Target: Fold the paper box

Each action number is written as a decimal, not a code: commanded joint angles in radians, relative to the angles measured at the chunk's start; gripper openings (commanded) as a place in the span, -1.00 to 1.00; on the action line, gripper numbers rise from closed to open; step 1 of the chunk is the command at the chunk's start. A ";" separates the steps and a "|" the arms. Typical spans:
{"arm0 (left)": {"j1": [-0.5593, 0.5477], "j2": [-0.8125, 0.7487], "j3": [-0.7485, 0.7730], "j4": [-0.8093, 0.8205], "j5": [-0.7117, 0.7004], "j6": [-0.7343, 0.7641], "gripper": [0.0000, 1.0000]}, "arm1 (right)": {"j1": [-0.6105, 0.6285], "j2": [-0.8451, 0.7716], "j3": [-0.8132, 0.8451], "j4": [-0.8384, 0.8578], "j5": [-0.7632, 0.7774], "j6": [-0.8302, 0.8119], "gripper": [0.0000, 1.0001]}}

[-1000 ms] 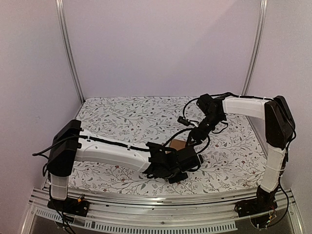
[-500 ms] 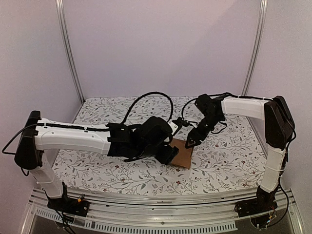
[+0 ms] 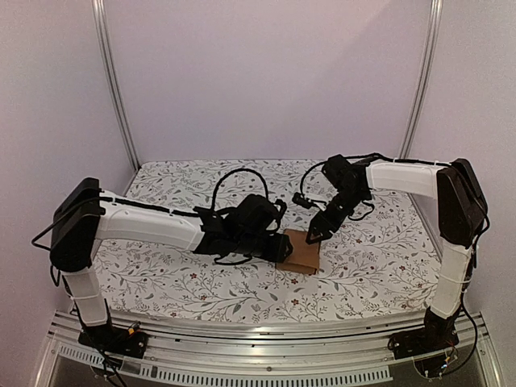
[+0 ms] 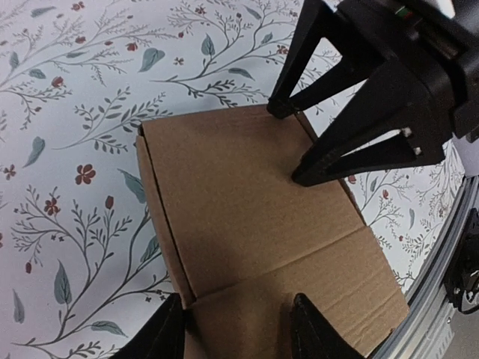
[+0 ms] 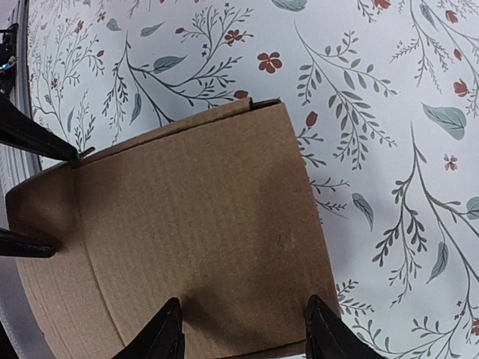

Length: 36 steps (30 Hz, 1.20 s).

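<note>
Spread wide, the left claw (image 4: 238, 299) straddles one edge of the paper box (image 3: 300, 251); the right claw (image 5: 242, 299), its fingers likewise apart and gripping nothing, straddles the opposite edge, so the two face each other across the card. We see the paper box lying low on the flower-patterned table cloth (image 3: 379, 258), near the middle and towards the front, between the two arms; it is plain brown cardboard, with one flap lying beyond a crease and a doubled edge along one side. We judge the folding to be partway through: the sheet is creased and layered, but no cube stands yet. The next move, we think, calls for one claw to pin a panel while the other lifts a flap along its crease. We cannot tell whether any fingertip touches the card or hovers just over it; how many layers lie underneath is hidden; from above, the left wrist covers part of the box.
</note>
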<state>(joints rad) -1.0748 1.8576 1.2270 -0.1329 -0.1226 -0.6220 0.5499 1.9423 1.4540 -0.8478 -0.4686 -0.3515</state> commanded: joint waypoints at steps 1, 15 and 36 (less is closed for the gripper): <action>0.013 0.041 -0.016 0.052 0.082 -0.045 -0.09 | 0.021 0.020 -0.040 -0.019 0.049 0.004 0.08; -0.002 0.076 -0.081 0.065 0.079 -0.090 -0.25 | 0.040 -0.047 -0.059 -0.037 0.097 -0.015 0.15; -0.031 0.142 0.065 -0.147 -0.083 0.042 -0.25 | 0.040 -0.068 -0.106 -0.038 0.200 -0.064 0.36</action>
<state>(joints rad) -1.0931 1.9522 1.2720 -0.1570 -0.1287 -0.6304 0.5873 1.8473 1.3758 -0.8745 -0.2897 -0.4034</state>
